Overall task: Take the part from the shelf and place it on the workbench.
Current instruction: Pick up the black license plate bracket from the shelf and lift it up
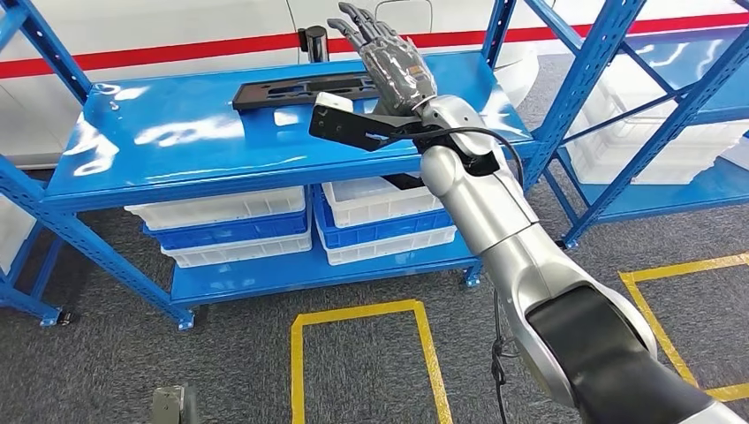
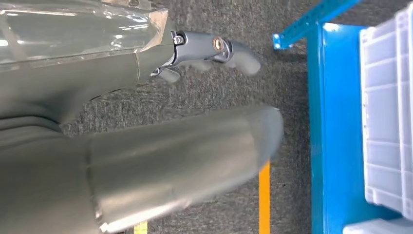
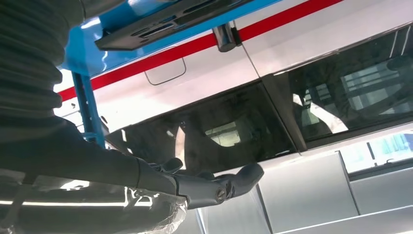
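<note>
The part is a long flat black plate with slots, lying on the top board of the blue shelf near its back edge. My right hand is raised over the part's right end, fingers stretched out and apart, holding nothing. In the right wrist view the part lies on the shelf edge, apart from the hand's fingers. My left hand hangs over the grey floor with nothing in it, fingers extended.
White and blue bins fill the lower shelf board. A second blue rack with white bins stands to the right. Yellow tape marks a box on the carpet. A white vehicle with a red stripe stands behind the shelf.
</note>
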`<control>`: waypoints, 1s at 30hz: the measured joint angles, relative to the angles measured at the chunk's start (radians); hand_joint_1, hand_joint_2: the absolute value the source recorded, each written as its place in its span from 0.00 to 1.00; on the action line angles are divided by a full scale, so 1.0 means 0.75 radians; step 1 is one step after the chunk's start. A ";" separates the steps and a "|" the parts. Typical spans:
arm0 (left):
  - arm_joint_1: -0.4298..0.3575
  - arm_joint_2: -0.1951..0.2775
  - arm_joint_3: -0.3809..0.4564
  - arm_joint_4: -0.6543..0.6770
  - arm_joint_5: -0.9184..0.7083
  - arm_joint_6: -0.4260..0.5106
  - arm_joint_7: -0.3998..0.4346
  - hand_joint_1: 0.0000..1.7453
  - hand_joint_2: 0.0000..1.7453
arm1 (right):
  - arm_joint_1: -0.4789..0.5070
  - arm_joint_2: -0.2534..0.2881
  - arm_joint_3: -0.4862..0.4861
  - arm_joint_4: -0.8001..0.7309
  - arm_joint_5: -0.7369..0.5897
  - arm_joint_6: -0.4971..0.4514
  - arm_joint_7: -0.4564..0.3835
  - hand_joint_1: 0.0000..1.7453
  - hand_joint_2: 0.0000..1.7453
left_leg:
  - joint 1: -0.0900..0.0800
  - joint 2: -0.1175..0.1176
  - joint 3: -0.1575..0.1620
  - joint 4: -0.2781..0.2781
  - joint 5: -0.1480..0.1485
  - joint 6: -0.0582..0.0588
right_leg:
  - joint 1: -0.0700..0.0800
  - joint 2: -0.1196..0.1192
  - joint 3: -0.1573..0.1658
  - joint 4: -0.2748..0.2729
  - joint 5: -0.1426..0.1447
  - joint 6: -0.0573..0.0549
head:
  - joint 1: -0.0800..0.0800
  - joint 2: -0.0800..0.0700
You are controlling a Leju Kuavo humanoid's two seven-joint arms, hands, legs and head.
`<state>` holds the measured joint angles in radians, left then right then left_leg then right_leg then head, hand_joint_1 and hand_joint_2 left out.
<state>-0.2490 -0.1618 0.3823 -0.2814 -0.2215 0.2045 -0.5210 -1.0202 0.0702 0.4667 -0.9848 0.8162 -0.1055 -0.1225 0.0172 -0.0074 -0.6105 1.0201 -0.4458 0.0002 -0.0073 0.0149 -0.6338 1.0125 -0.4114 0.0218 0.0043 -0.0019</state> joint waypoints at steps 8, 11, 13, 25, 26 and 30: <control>0.000 0.007 0.000 0.002 0.018 0.002 -0.001 0.00 0.00 | -0.013 0.009 0.011 0.055 -0.026 -0.037 -0.031 0.00 1.00 | -0.021 -0.004 -0.001 -0.001 0.006 0.023 | -0.006 -0.004 0.007 -0.017 0.012 0.018 | 0.001 0.000; 0.000 0.009 0.000 0.002 0.019 0.006 -0.002 0.00 0.00 | -0.016 0.013 0.013 0.077 -0.032 -0.047 -0.040 0.00 1.00 | -0.027 -0.004 -0.004 0.004 0.004 0.033 | -0.014 -0.004 0.008 -0.021 0.017 0.029 | 0.000 0.000; 0.000 0.012 0.000 0.003 0.019 0.008 -0.002 0.00 0.00 | -0.018 0.017 0.014 0.091 -0.034 -0.052 -0.044 0.00 1.00 | -0.030 -0.003 -0.008 0.009 0.003 0.044 | -0.024 -0.004 0.010 -0.025 0.021 0.040 | 0.000 0.000; -0.008 0.015 -0.012 0.006 0.017 0.009 0.008 0.00 0.00 | -0.018 0.009 0.014 0.134 -0.035 -0.065 -0.048 0.00 1.00 | -0.003 0.007 0.014 -0.013 0.007 0.049 | -0.034 -0.019 -0.064 0.133 -0.039 0.067 | 0.006 0.000; -0.008 0.016 -0.013 0.007 0.017 0.010 0.009 0.00 0.00 | -0.018 0.009 0.015 0.134 -0.035 -0.066 -0.048 0.00 1.00 | -0.004 0.007 0.013 -0.008 0.001 0.039 | -0.033 -0.020 -0.025 0.062 -0.021 0.067 | 0.005 0.000; -0.012 0.018 -0.018 0.007 0.017 0.016 0.011 0.00 0.00 | -0.015 0.008 0.016 0.138 -0.035 -0.069 -0.047 0.00 1.00 | -0.001 0.009 0.012 -0.007 -0.010 0.007 | -0.025 -0.010 0.008 0.010 -0.020 0.022 | 0.000 0.000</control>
<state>-0.2580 -0.1480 0.3690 -0.2762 -0.2090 0.2166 -0.5126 -1.0314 0.0764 0.4788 -0.8813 0.7896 -0.1575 -0.1581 0.0163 -0.0008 -0.6017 1.0147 -0.4530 0.0057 -0.0262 0.0075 -0.6275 1.0199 -0.4261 0.0380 0.0041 -0.0019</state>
